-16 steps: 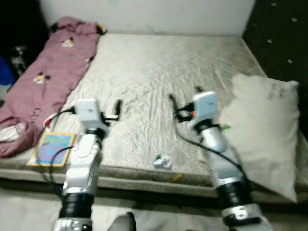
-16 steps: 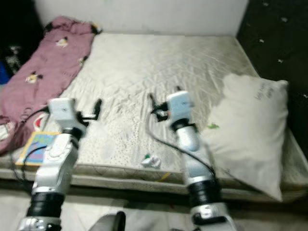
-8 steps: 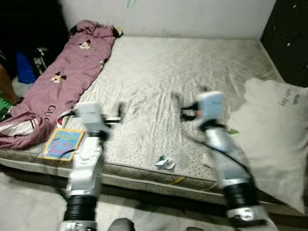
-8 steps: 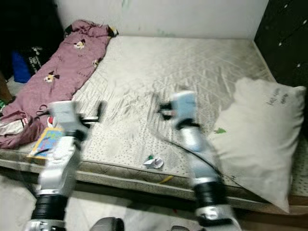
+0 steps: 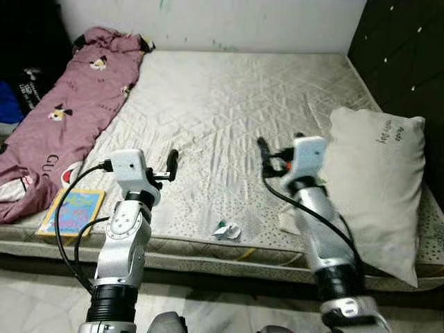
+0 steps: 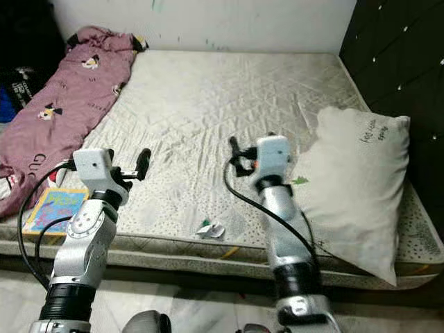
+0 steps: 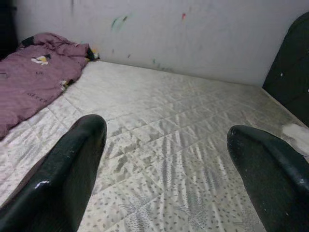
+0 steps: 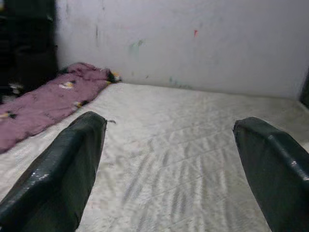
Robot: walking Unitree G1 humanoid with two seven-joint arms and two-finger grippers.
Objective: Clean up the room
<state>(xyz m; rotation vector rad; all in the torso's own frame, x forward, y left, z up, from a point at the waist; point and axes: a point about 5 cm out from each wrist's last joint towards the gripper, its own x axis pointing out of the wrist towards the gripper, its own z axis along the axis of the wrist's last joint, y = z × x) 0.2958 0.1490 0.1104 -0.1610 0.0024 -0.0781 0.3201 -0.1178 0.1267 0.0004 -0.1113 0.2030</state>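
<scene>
A bare quilted mattress (image 5: 229,90) lies before me. A small crumpled paper scrap (image 5: 227,230) with a green bit rests near its front edge, between my two arms. A colourful book (image 5: 72,212) lies at the front left corner, beside a rumpled maroon blanket (image 5: 69,104) along the left side. A white pillow (image 5: 374,180) sits at the right edge. My left gripper (image 7: 164,145) and right gripper (image 8: 169,140) both hover open above the front part of the mattress, holding nothing. The scrap lies below and between them.
A small green scrap (image 6: 299,181) lies by the pillow's near corner. A dark padded panel (image 5: 402,55) rises at the right. Dark bags (image 5: 21,83) stand left of the bed. A white wall (image 7: 159,34) backs the mattress, and pale floor (image 5: 35,291) runs along its front.
The camera swung left, then back right, and the blur has cleared. Both arms stay raised over the mattress front in much the same pose, fingers apart.
</scene>
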